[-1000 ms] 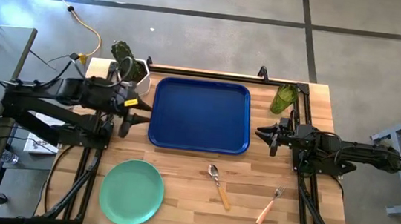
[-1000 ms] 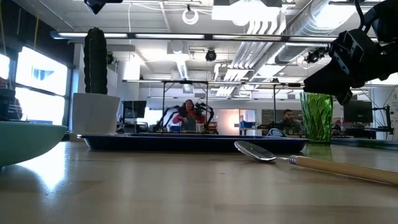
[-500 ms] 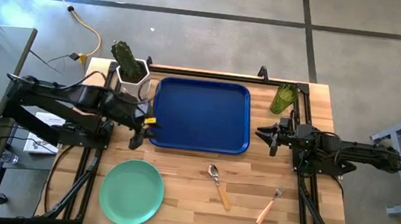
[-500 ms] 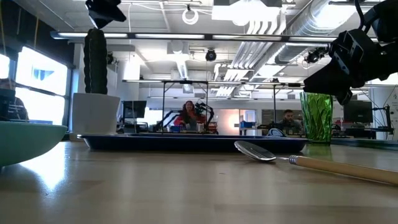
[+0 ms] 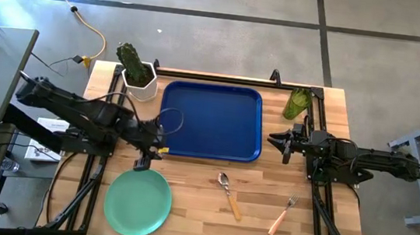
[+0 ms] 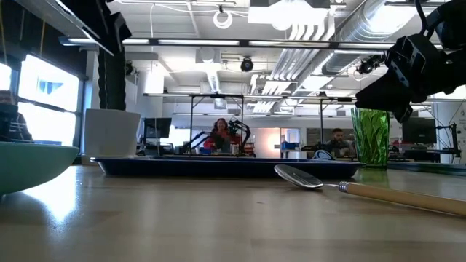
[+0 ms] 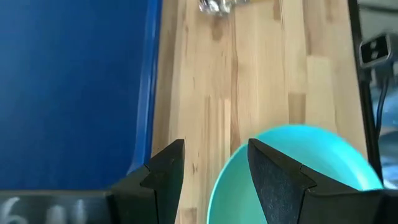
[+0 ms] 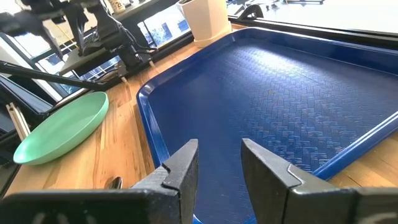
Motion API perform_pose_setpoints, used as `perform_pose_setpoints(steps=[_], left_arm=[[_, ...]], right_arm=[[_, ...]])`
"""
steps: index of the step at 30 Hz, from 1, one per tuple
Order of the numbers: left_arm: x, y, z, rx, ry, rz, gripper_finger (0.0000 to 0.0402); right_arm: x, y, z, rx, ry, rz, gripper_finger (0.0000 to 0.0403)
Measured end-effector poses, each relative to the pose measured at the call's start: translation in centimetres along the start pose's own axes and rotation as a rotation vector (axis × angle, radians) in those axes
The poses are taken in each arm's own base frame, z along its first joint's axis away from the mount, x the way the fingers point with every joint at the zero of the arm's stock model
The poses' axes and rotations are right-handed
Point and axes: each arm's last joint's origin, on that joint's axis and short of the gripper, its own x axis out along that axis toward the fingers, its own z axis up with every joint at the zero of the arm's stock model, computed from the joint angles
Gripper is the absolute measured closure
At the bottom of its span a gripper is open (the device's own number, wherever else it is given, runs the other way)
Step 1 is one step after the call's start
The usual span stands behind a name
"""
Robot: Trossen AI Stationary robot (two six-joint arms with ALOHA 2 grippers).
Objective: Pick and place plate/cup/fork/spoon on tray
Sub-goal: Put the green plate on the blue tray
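Now that the left gripper point(image 5: 143, 163) has swung from the dark blue rectangular tray point(image 5: 210, 121) to the round mint-green plate point(image 5: 138, 201), jaws partly open and empty, a plate pickup looks imminent.

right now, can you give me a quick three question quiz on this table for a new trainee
1. True or false: the tray already holds the plate.
2. Which item is the left gripper nearest? A) cup B) plate C) fork
3. Fill in: the spoon lies on the table between the plate and the ____.

Key:
1. False: the tray is bare and the plate sits on the wood.
2. B: the left gripper hangs open at the plate's far rim, while the right gripper waits open beside the tray's right edge.
3. fork
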Motion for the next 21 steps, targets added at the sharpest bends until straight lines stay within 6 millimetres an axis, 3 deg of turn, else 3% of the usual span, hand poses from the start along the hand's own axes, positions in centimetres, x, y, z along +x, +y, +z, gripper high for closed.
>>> perform_pose_setpoints(steps=[10, 21], left_arm=[[3.7, -1.5, -0.6, 0.04, 0.215, -0.029, 0.0236], [7.6, -1.7, -1.0, 0.009, 0.383, -0.009, 0.0236]], right_arm=[[0.0, 0.0, 0.0, 0.0, 0.003, -0.001, 0.029], [0.0, 0.0, 0.0, 0.0, 0.003, -0.002, 0.029]])
